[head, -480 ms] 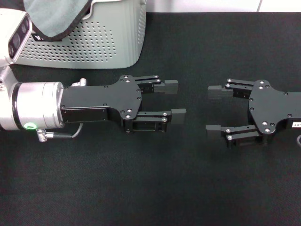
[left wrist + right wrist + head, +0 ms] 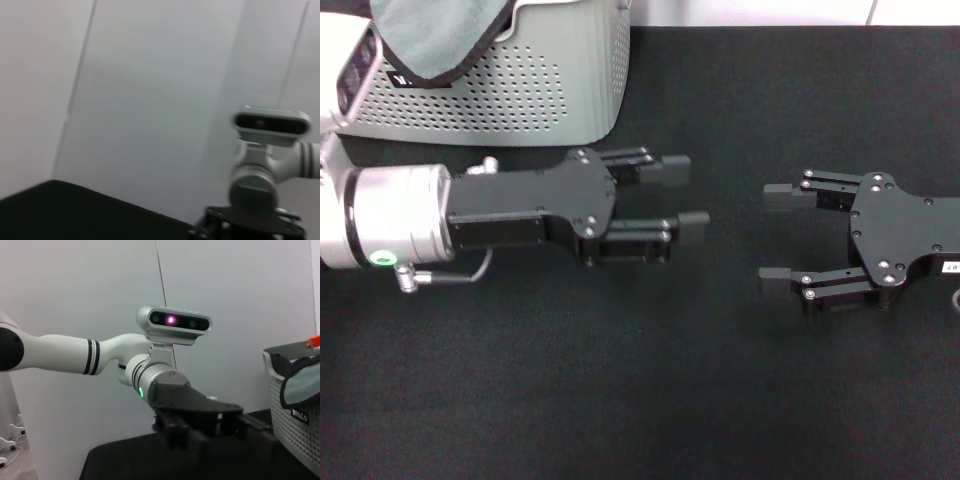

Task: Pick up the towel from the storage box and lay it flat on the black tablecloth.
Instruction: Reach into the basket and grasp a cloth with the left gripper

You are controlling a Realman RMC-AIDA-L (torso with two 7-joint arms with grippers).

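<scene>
head view shows the task barely begun: the towel [image 2: 435,35] lies in the storage box [image 2: 535,90], one dark-edged flap draped over the front rim, and nothing lies spread on the black tablecloth [image 2: 650,390] that covers the bench. here the towel looks grey-green rather than yellow. the left claw [image 2: 685,195] hovers over the cloth just in front of the box, fingers apart and empty, pointing across at the right claw [image 2: 775,235], which sits well apart from the box, also spread and empty. reaching in, gripping, lifting and spreading are all left to do, by my reading.

right wrist view adds what the head camera misses: the box [image 2: 295,410] from the side with the towel [image 2: 300,382] hanging over its rim, and the left arm's camera. left wrist view shows only wall, a corner of the black tablecloth and the other arm's camera and claw.
</scene>
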